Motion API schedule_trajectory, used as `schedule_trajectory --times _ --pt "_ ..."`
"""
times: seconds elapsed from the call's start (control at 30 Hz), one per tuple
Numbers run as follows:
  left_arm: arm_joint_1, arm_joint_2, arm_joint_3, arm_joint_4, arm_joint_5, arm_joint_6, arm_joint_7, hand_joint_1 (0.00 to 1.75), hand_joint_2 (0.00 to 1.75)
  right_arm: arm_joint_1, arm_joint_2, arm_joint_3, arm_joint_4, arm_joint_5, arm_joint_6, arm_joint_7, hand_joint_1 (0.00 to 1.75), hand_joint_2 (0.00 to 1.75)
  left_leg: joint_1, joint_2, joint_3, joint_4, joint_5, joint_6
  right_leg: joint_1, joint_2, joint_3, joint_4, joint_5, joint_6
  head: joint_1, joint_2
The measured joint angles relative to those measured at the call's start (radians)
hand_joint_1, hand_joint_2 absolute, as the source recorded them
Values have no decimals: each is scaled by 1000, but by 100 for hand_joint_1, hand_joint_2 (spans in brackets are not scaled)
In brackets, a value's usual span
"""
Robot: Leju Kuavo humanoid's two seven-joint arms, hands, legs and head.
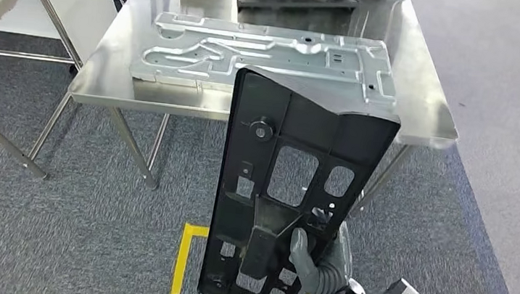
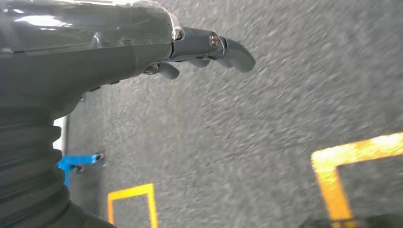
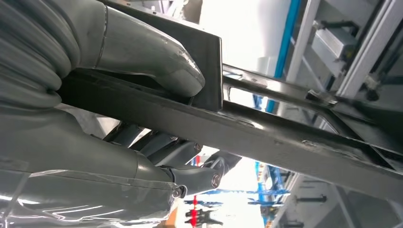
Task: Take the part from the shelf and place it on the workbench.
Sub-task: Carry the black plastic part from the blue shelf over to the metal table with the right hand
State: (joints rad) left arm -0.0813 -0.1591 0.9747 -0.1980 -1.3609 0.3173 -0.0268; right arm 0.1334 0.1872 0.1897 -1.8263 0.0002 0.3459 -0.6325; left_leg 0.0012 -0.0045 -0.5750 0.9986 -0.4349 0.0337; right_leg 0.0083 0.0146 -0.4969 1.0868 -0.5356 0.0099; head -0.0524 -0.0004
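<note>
From the head view you see the right hand point(image 1: 318, 259) gripping the black part point(image 1: 288, 194) near its lower end, upright and in front of the workbench point(image 1: 424, 84); the part's bottom edge is cut off, and it hides most of the hand. A silver stamped panel point(image 1: 266, 56) lies on the bench. In the left wrist view, the left hand point(image 2: 190, 52) holds nothing, fingers loosely extended over blurred grey carpet point(image 2: 266, 133). The right wrist view shows the thumb point(image 3: 152, 57) and the fingers point(image 3: 190, 175) clamping the part from opposite sides.

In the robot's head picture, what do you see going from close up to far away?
Robot's right hand holding the tall black plastic panel → flat silver stamped metal sheet on the shiny steel workbench → long dark part at the back.
</note>
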Motion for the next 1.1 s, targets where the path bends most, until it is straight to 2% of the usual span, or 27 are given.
schedule_trajectory --times 0.03,0.1,0.13,0.17,0.2,0.23,0.27,0.3,0.33,0.37,0.47,0.5,0.53,0.6,0.63,0.67,0.7,0.73,0.8,0.83,0.87,0.97,1.0,1.03,1.1 --pt "-1 -1 0 0 -1 0 0 0 175 0 0 0 -1 0 -1 0 175 175 2 0 15 -8 -5 2 -3 -2 -34 55 -9 6 0 0" --pt "-3 -1 0 0 -2 0 -2 0 175 2 0 -1 -1 0 -4 -1 175 175 5 -1 39 -14 -22 2 -12 -3 -119 159 -59 17 0 0" --pt "-2 -2 0 0 -3 0 -2 0 175 5 0 -1 -1 1 -5 -1 175 175 6 -1 51 -15 -32 0 -17 -4 -153 186 -82 21 0 0" --pt "-1 -2 0 0 -3 0 -2 0 175 7 -1 -2 -1 1 -6 -2 175 175 8 -1 65 -15 -43 -2 -21 -6 -175 185 -89 26 0 0" --pt "0 -2 0 0 -3 0 -2 0 175 9 -1 -2 -1 1 -7 -2 175 175 10 -1 80 -15 -55 -6 -25 -8 -180 155 -73 30 0 0" --pt "1 -2 0 0 -4 -1 -3 0 175 10 -1 -2 -2 1 -8 -2 175 175 12 -1 97 -15 -68 -9 -28 -11 -173 100 -31 34 0 0" --pt "1 -2 0 0 -5 -1 -3 0 175 13 -1 -3 -2 1 -9 -2 175 175 13 -1 112 -15 -81 -14 -30 -15 -161 35 31 36 0 0" --pt "1 -3 0 0 -6 -1 -3 0 175 15 -1 -3 -2 1 -9 -3 175 175 13 -2 126 -15 -93 -20 -30 -20 -150 -18 78 34 0 0" --pt "0 -3 0 0 -8 -1 -4 0 175 18 -1 -4 -2 2 -9 -4 175 175 13 -2 135 -17 -104 -27 -27 -23 -141 -50 110 27 0 0" --pt "-1 -3 0 0 -9 0 -4 0 175 21 -1 -5 -3 3 -10 -5 175 175 12 -2 146 -17 -111 -35 -25 -24 -136 -65 124 19 0 0" --pt "-5 -3 0 0 -12 0 -4 0 175 27 -1 -6 -10 5 -11 -8 175 175 14 0 159 8 -112 -55 -24 -17 -112 -71 109 -9 0 0" --pt "-7 -3 0 0 -13 1 -5 0 175 28 0 -6 -11 7 -11 -10 175 175 16 0 141 45 -114 -59 -24 -16 -101 -74 104 -17 0 0" --pt "-9 -3 0 0 -13 1 -5 0 175 29 0 -5 -13 8 -11 -10 175 175 17 1 110 101 -125 -61 -24 -15 -90 -76 98 -23 0 0" --pt "-10 -3 0 0 -13 1 -6 0 175 31 0 -5 -13 11 -12 -12 175 175 18 1 20 235 -176 -64 -20 -14 -74 -76 82 -31 0 0" --pt "-8 -3 0 0 -13 0 -6 0 175 33 1 -5 -13 12 -12 -12 175 175 18 1 -21 282 -205 -64 -18 -13 -66 -76 74 -33 0 0" --pt "-6 -3 0 0 -13 0 -6 0 175 35 0 -5 -13 12 -12 -12 175 175 17 1 -50 299 -220 -62 -15 -11 -55 -76 64 -35 0 0" --pt "-4 -3 0 0 -13 0 -6 0 175 37 0 -5 -13 13 -12 -12 175 175 17 1 -63 283 -213 -58 -13 -8 -44 -77 55 -35 0 0" --pt "-2 -3 0 0 -13 0 -6 0 175 38 1 -5 -13 13 -12 -13 175 175 15 1 -61 236 -180 -53 -10 -7 -31 -77 46 -35 0 0" --pt "0 0 0 0 -14 0 -6 0 175 40 1 -5 -13 15 -13 -15 175 175 6 1 -37 109 -75 -36 -6 -6 -8 -77 28 -32 0 0" --pt "0 1 0 0 -14 0 -6 0 175 41 1 -5 -13 16 -13 -17 175 175 0 0 -27 64 -43 -30 -5 -5 -1 -77 20 -28 0 0" --pt "1 3 0 0 -15 0 -6 0 175 43 1 -5 -13 16 -14 -17 175 175 -4 0 -21 37 -26 -24 -5 -3 4 -80 15 -23 0 0" --pt "1 3 0 0 -16 0 -6 0 175 46 1 -5 -17 18 -14 -18 175 175 -3 -3 5 11 -17 -11 -5 -1 16 -67 17 -4 0 0" --pt "1 2 0 0 -16 0 -6 0 175 45 1 -5 -19 18 -14 -18 175 175 -1 -3 17 4 -13 -6 -5 -2 12 -45 14 0 0 0" --pt "0 2 0 0 -16 0 -6 0 175 44 1 -5 -20 18 -14 -18 175 175 2 -3 28 -1 -13 -3 -6 -4 -5 -11 0 5 0 0" --pt "-3 2 0 0 -16 0 -7 0 175 43 1 -5 -21 17 -13 -18 175 175 3 -2 38 -4 -20 1 -11 -6 -80 103 -47 16 0 0"
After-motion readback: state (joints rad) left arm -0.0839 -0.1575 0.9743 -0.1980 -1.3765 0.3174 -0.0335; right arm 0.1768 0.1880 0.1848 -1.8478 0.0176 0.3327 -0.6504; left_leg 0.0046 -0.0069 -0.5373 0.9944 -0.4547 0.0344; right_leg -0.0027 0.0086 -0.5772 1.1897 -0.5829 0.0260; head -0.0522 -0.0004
